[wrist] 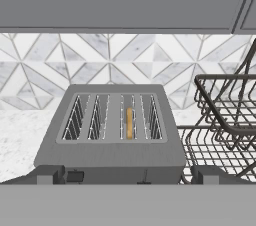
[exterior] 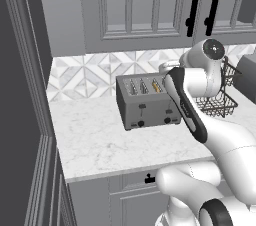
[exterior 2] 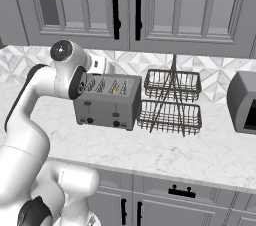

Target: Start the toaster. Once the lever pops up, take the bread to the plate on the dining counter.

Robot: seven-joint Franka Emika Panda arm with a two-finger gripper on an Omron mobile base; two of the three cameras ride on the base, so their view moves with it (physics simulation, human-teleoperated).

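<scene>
hovering above the toaster (wrist: 111,130), centre of the hand view; gripper (wrist: 127,174) with its two dark tips set wide apart, nothing between them.

item: toaster, grey, four slots, on the marble worktop (exterior: 95,140); centre of both base views.

item: bread (wrist: 129,122), tan edge showing in the third slot from the left, sunk within.

item: levers (exterior: 142,106), black, on the front face, the right one already pressed down.

step, as judged: toaster started, waiting for the lever to pop up. next move calls for holding still until the lever pops up, then taking the bread.

views: base views show front levers and knobs; hand view shows slot interiors. right base view adds wire basket (exterior 2: 170,102) at centre right.
</scene>
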